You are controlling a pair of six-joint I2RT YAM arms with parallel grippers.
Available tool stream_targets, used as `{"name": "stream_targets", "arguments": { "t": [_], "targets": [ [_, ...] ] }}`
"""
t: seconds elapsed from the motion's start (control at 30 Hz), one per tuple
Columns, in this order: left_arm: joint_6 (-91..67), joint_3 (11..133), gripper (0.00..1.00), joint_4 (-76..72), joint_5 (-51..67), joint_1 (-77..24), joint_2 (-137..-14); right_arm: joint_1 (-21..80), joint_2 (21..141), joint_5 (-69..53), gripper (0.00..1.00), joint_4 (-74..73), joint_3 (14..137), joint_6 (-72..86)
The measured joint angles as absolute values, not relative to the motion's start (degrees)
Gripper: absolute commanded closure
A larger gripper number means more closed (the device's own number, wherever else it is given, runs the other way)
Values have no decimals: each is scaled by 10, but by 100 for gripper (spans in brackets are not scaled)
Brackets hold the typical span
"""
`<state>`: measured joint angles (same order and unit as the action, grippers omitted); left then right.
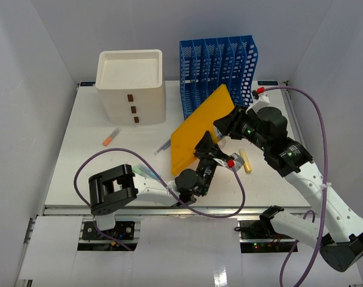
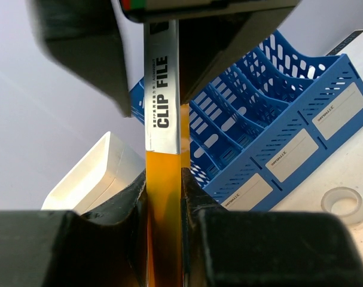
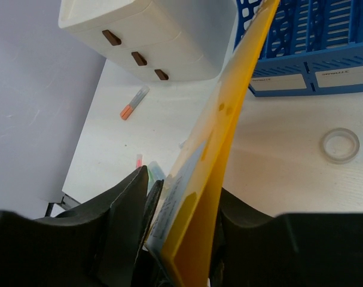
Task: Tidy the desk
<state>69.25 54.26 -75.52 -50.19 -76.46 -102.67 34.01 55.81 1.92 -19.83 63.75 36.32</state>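
Note:
A yellow clip file [image 1: 196, 128] stands tilted on edge over the middle of the white desk [image 1: 97, 173], its top corner leaning toward the blue rack. My left gripper [image 1: 206, 156] is shut on its lower right edge; in the left wrist view the file's spine [image 2: 163, 107] runs up from between my fingers [image 2: 164, 197]. My right gripper [image 1: 228, 127] is closing around the same edge higher up. In the right wrist view its fingers stand apart on either side of the yellow file [image 3: 229, 119], not yet pressing it.
A white three-drawer box [image 1: 132, 86] sits at the back left and a blue file rack [image 1: 218, 66] beside it. An orange marker [image 1: 110, 138], some pens [image 1: 146, 173], a yellow stick [image 1: 246, 161] and a clear tape roll [image 3: 340, 145] lie on the desk.

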Motion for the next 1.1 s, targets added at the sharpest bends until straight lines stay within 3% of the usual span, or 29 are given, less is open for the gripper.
{"name": "stream_targets", "arguments": {
  "t": [0.23, 0.37, 0.43, 0.57, 0.63, 0.7, 1.1],
  "targets": [
    [691, 543, 100, -755, -506, -764, -1027, 339, 558, 20, 92, -168, 625, 372],
    [690, 543, 97, -756, -510, -763, -1027, 335, 557, 8, 92, -152, 619, 384],
    [690, 543, 81, -756, -511, -763, -1027, 330, 557, -4, 92, -148, 616, 385],
    [680, 542, 38, -754, -513, -763, -1025, 320, 557, -27, 92, -135, 609, 381],
    [665, 535, 25, -756, -510, -766, -1020, 316, 557, -41, 92, -124, 605, 367],
    [650, 526, 19, -756, -510, -771, -1010, 313, 557, -50, 92, -114, 602, 350],
    [460, 437, 16, -740, -516, -800, -854, 295, 556, -101, 92, -66, 633, 303]
  ]
}}
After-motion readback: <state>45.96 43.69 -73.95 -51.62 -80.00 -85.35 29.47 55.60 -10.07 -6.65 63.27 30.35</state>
